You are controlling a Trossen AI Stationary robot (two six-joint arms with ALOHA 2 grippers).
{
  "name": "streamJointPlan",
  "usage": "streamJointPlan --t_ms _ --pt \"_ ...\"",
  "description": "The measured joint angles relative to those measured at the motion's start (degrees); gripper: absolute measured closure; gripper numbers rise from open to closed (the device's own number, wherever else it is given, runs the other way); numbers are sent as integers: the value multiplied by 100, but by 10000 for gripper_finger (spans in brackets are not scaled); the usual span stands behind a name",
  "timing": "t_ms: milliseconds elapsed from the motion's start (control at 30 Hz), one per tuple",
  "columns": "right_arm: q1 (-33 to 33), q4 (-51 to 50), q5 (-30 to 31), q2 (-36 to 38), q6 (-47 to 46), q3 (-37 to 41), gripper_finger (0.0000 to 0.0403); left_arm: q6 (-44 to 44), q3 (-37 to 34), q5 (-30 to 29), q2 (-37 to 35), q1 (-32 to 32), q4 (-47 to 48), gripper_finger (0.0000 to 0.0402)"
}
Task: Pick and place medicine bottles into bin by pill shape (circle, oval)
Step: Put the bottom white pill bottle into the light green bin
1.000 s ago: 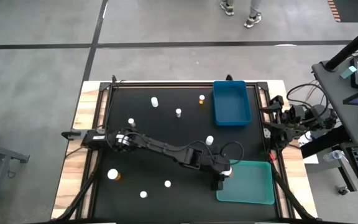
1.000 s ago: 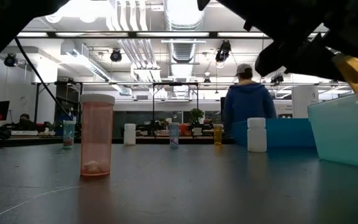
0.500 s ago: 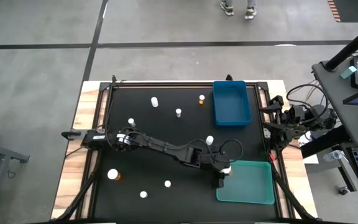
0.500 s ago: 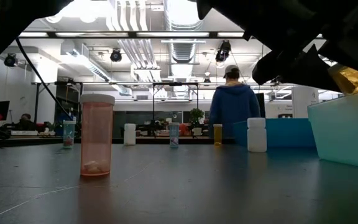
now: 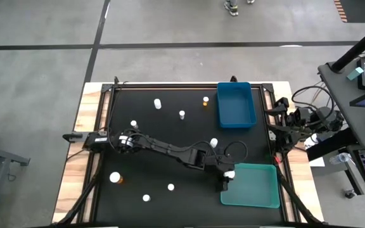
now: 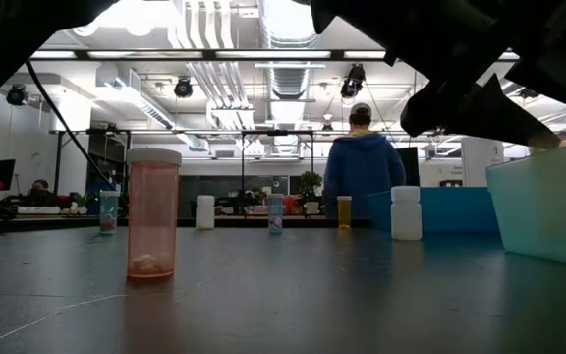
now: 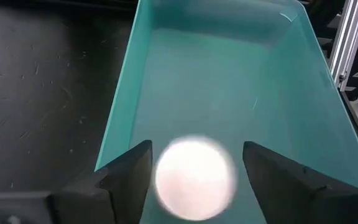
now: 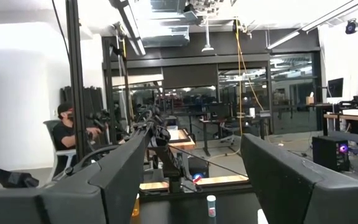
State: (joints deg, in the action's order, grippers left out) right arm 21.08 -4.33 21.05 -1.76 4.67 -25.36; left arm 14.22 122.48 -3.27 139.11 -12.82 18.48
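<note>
My left gripper (image 5: 228, 176) hangs over the left edge of the teal tray (image 5: 258, 190), fingers pointing down and open. A bottle's round white cap (image 7: 194, 179) shows blurred between the fingers (image 7: 129, 177), with a slim gap on each side, over the tray's floor. In the low view no bottle shows under the gripper (image 6: 534, 133). Several small white-capped bottles stand on the black mat, such as one beside the arm (image 5: 213, 143) and an amber one (image 5: 206, 100). My right gripper (image 8: 194, 186) is open, parked at the table's right edge (image 5: 282, 117).
A blue tray (image 5: 236, 120) stands at the far right. More bottles stand at the left and near side (image 5: 114, 178) (image 5: 170, 187) (image 5: 146, 198). A pink-amber bottle (image 6: 153, 211) stands close in the low view. A person in blue (image 6: 362, 162) stands beyond the table.
In the low view the amber bottle that hung under my left gripper, beside the teal tray's wall, has sunk a little and then gone from sight. The gripper has stayed over the tray's left edge. The person beyond the table has walked to the left.
</note>
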Motion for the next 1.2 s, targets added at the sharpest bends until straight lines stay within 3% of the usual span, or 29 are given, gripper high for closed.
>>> streamJointPlan --t_ms 500,700,867,967,1200 --pt "0 -12 -1 0 2 2 145 -232 0 0 -22 24 63 147" --pt "0 -16 1 -2 -4 4 145 -815 -13 -50 -529 -27 469 148" --pt "-2 -11 11 -21 -11 13 145 -1597 -229 -834 -1195 -314 912 148" --pt "-2 -11 17 -29 -19 15 145 -1818 -702 -1338 -1639 -517 988 148" --pt "-2 40 323 -201 -90 33 145 -1869 -2684 -1440 -2992 -790 424 148"
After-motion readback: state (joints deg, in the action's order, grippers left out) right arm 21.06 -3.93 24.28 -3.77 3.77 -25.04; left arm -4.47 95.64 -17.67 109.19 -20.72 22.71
